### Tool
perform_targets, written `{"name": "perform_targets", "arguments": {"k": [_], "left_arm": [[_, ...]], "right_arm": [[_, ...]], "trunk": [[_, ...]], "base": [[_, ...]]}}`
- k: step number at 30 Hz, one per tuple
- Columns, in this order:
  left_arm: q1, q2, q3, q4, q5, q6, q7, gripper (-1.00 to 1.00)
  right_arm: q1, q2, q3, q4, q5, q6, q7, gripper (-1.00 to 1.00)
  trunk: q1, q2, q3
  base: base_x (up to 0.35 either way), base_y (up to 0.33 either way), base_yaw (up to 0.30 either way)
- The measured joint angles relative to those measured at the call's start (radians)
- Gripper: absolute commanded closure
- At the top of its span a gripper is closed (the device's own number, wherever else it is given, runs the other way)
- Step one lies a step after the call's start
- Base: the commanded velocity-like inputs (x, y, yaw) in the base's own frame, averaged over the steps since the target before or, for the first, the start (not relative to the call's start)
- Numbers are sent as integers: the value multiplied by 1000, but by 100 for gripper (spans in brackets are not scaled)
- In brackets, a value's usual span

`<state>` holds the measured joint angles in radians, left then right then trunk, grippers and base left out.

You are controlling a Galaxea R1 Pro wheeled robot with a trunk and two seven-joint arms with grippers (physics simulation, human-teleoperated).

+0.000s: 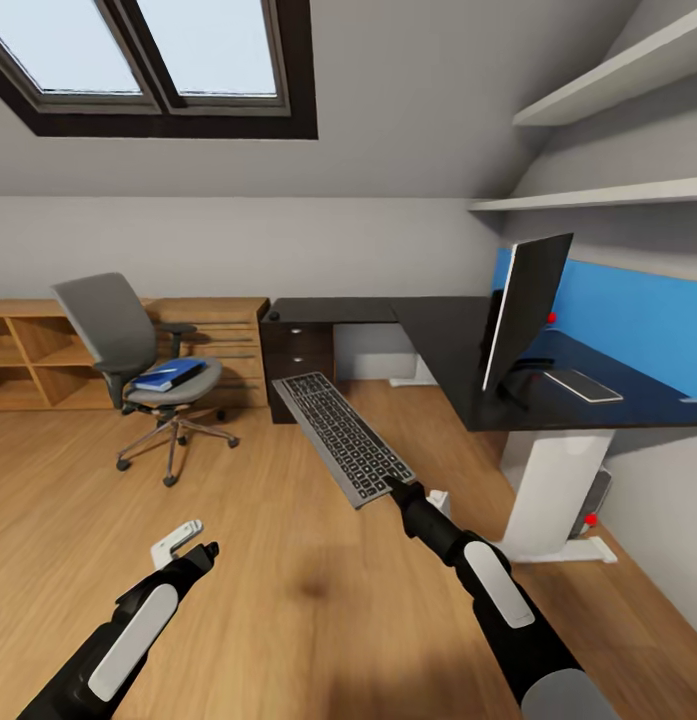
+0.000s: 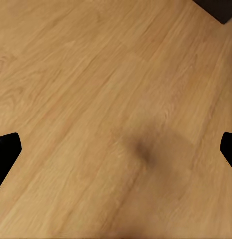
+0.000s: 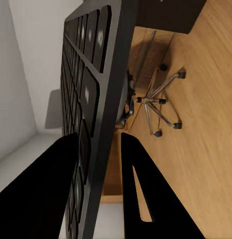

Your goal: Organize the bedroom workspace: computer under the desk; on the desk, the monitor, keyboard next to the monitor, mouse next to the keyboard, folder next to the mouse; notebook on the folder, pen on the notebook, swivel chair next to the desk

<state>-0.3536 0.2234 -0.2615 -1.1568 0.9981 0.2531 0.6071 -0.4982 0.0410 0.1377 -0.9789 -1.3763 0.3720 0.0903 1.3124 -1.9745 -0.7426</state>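
The keyboard [image 1: 343, 435] is a long slim slab, dark grey frame with rows of black keys and pale legends too small to read. It's up in the air over the wooden floor [image 1: 288, 600], tilted, one short end pinched by the right gripper [image 1: 396, 488]. In the right wrist view the two black fingers [image 3: 135, 194] sit either side of the keyboard's edge [image 3: 103, 124], clamped on it.

The left gripper [image 1: 203, 553] hangs low over the floor with its fingers spread apart, nothing between them — the left wrist view has the two black tips [image 2: 7, 149] at opposite edges with bare boards in between. The small whitish thing [image 1: 176, 540] just beside it is part of the left wrist.

The swivel chair [image 1: 138, 365] stands near the light wooden shelf unit [image 1: 28, 355], well apart from the desk [image 1: 438, 340], and on its seat sits the bright blue folder [image 1: 168, 375] with something pale on top of it.

On the glossy black desk top the monitor [image 1: 523, 305] stands seen nearly edge-on, thin and black with a pale rim, and a small flat grey notebook [image 1: 583, 385] lies just beside its base. The computer [image 1: 593, 495] peeks out under the desk behind the white leg [image 1: 543, 490], a small red mark on it — no writing legible anywhere
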Motion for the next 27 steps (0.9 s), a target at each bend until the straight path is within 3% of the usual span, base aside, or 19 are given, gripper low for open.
{"name": "perform_targets", "arguments": {"k": [10, 27], "left_arm": [[0, 1, -1, 0, -2, 1, 1, -100], [0, 1, 0, 0, -2, 1, 1, -100]], "right_arm": [[-1, 2, -1, -1, 0, -1, -1, 100], [0, 2, 1, -2, 5, -2, -2, 100]], "trunk": [[-34, 63, 28], [-100, 182, 81]], "base": [[51, 6, 0], [307, 0, 0]]}}
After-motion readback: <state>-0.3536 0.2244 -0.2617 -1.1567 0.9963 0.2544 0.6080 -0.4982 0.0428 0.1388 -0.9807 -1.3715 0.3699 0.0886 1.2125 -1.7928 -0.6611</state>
